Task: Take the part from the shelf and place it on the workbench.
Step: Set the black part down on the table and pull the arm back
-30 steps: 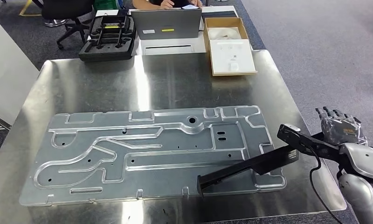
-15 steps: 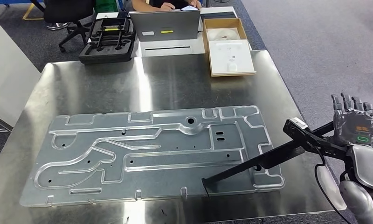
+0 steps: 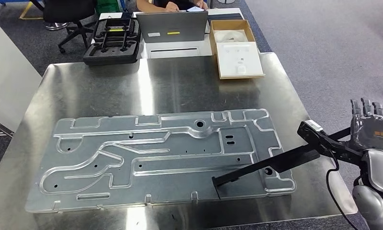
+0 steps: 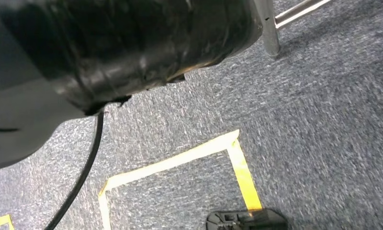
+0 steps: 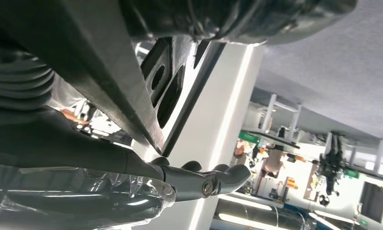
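- The part (image 3: pixel 161 160), a large stamped metal plate, lies flat on the worktop (image 3: pixel 180 86), filling its near half.
- The right hand (image 3: pixel 371 127) hangs off the worktop's right edge, fingers spread, holding nothing.
- A black bracket (image 3: pixel 266 167) reaches from that wrist over the part's near right corner.
- I cannot tell the left hand's state.

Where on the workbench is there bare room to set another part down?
Bare steel workbench runs between the stamped panel and the far edge, where the foam tray, laptop and cardboard box crowd. Narrow strips flank the panel. The near right corner is crowded by the black bar.
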Robot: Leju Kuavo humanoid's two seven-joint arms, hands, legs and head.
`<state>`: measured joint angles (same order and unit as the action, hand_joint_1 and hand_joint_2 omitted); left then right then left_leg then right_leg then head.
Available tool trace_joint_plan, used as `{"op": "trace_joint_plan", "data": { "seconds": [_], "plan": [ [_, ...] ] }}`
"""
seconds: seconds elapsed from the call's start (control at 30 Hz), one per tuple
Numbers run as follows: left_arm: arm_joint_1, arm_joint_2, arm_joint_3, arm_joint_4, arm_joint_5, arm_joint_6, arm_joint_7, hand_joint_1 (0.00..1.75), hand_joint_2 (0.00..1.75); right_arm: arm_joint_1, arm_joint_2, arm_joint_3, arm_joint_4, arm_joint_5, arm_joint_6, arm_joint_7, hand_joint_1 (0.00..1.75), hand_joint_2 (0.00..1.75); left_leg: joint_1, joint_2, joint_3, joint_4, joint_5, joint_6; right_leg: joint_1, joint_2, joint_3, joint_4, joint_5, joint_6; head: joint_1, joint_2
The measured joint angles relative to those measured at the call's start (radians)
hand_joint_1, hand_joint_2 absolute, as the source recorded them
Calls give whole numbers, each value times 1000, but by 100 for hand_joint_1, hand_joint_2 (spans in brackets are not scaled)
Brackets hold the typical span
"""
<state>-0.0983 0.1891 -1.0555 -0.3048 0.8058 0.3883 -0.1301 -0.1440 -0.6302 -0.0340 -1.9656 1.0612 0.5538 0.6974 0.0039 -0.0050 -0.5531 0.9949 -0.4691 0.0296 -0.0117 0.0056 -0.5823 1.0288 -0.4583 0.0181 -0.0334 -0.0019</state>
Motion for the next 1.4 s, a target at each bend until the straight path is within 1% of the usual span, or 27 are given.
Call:
{"op": "trace_joint_plan", "data": {
  "seconds": [0.07,0.13,0.17,0.2,0.23,0.3,0.37,0.47,0.53,0.57,0.63,0.67,0.7,0.73,0.8,0.83,0.9,1.0,1.07,1.13,1.17,1.2,1.23,1.3,1.33,1.37,1.4],
  "plan": [
    [-1,0,0,0,0,1,0,0,0,4,0,-4,0,3,-1,0,0,0,1,3,3,-9,7,11,0,-1,-38,84,-52,4,1,0],
    [-1,0,0,0,0,1,0,0,0,8,1,-6,0,4,-3,0,0,0,-2,5,1,-10,7,16,-1,-1,-101,221,-114,6,1,0],
    [-1,0,0,0,0,1,0,0,0,10,2,-6,1,4,-4,0,0,0,-3,5,1,-9,7,17,-2,-1,-122,267,-126,8,1,0],
    [-1,0,0,0,0,1,0,0,0,13,2,-6,1,4,-5,0,0,0,-3,5,1,-8,6,17,-4,-1,-126,275,-117,9,1,0],
    [0,0,0,0,1,1,0,0,0,14,3,-7,1,3,-6,0,0,0,-3,5,2,-6,5,16,-6,-2,-109,242,-91,10,1,0],
    [-1,-1,0,0,0,1,0,0,0,15,5,-7,1,1,-7,-1,0,0,-4,4,1,4,-1,10,-12,-2,-42,108,-28,13,1,0],
    [-2,-1,0,0,0,1,0,0,0,17,7,-7,0,-2,-8,-2,0,0,-7,1,-6,17,-8,0,-13,-1,-1,22,-6,10,1,0],
    [-2,-1,0,0,1,2,0,0,0,22,10,-7,-1,-4,-11,-3,0,0,-8,0,-14,21,-9,-14,-10,-1,-2,10,-6,-6,1,0],
    [-2,0,0,0,1,2,0,0,0,23,10,-7,-2,-5,-16,-3,0,0,-5,0,-30,54,-33,-23,-11,-2,-2,7,-2,-17,-1,0],
    [-2,0,0,0,2,2,0,0,0,23,11,-7,-2,-6,-21,-3,0,0,-4,0,-49,97,-59,-28,-11,-4,-3,6,-1,-21,-2,0],
    [-3,0,0,0,3,2,-1,0,0,24,13,-7,-2,-3,-36,-3,0,0,-3,0,-108,220,-115,-33,-9,-6,-5,6,-1,-26,-3,0],
    [-2,-1,0,0,4,1,-1,0,0,24,15,-7,-3,3,-50,-3,0,0,-2,0,-132,268,-129,-34,-7,-6,-5,6,-1,-27,-3,0],
    [-1,-1,0,0,6,1,-3,0,0,25,17,-6,-3,13,-69,-3,0,0,-2,0,-142,287,-125,-33,-6,-7,-6,6,-1,-27,-3,0],
    [-1,-1,0,0,8,1,-4,0,0,26,19,-5,-4,27,-91,-3,0,0,-3,0,-133,267,-104,-30,-5,-6,-5,6,-1,-27,-3,0],
    [-1,0,0,0,11,2,-7,0,0,26,20,-3,-9,62,-137,-4,0,0,-4,0,-77,145,-39,-21,-4,-6,-3,6,-1,-27,-3,0],
    [-2,0,0,0,11,3,-9,0,0,25,19,-2,-13,79,-160,-4,0,0,-6,0,-48,84,-17,-17,-3,-6,-3,7,-1,-25,-3,0],
    [-3,1,0,0,11,6,-12,0,0,24,10,4,-22,109,-214,-4,0,0,-12,0,-22,24,-6,-10,-3,-6,-5,6,1,-17,-2,0],
    [-2,1,0,-1,11,9,-19,0,0,25,-22,22,-34,135,-304,-9,0,0,-13,0,-16,10,3,3,-5,-6,-7,8,-2,-1,-2,0],
    [-3,0,0,-1,10,10,-23,0,0,26,-50,35,-40,142,-340,-17,0,0,-9,1,-11,-2,11,14,-5,-6,-32,65,-40,5,0,0],
    [-3,0,0,-2,10,10,-24,0,0,27,-72,45,-43,145,-353,-25,0,0,-11,2,-11,-3,12,20,-5,-5,-87,188,-102,7,2,0],
    [-2,0,0,-2,11,10,-24,0,0,28,-79,50,-43,145,-355,-28,0,0,-12,2,-12,-2,12,21,-6,-5,-111,242,-121,8,1,0],
    [-2,0,0,-2,12,10,-25,0,0,28,-86,55,-44,145,-356,-32,0,0,-12,2,-12,-1,12,21,-6,-5,-123,268,-123,9,2,0],
    [-1,-1,0,-2,12,10,-26,0,0,29,-92,59,-44,146,-358,-36,0,0,-12,2,-13,1,11,21,-7,-6,-115,256,-107,10,1,0],
    [-1,-3,0,-3,13,11,-29,0,0,29,-105,67,-44,152,-367,-46,0,0,-12,2,-13,7,9,17,-9,-6,-53,136,-46,10,2,0],
    [-2,-4,0,-4,14,11,-31,0,0,29,-110,72,-45,158,-373,-51,0,0,-13,2,-15,12,6,14,-8,-6,-22,72,-25,8,2,0],
    [-2,-5,0,-5,14,12,-33,0,0,30,-115,77,-46,164,-380,-56,0,0,-15,1,-17,17,3,10,-7,-6,0,28,-14,5,1,0],
    [-2,-5,0,-6,14,12,-34,0,0,31,-119,82,-47,171,-386,-59,0,0,-16,1,-19,19,2,6,-6,-5,7,9,-13,2,0,0]
  ]
}}
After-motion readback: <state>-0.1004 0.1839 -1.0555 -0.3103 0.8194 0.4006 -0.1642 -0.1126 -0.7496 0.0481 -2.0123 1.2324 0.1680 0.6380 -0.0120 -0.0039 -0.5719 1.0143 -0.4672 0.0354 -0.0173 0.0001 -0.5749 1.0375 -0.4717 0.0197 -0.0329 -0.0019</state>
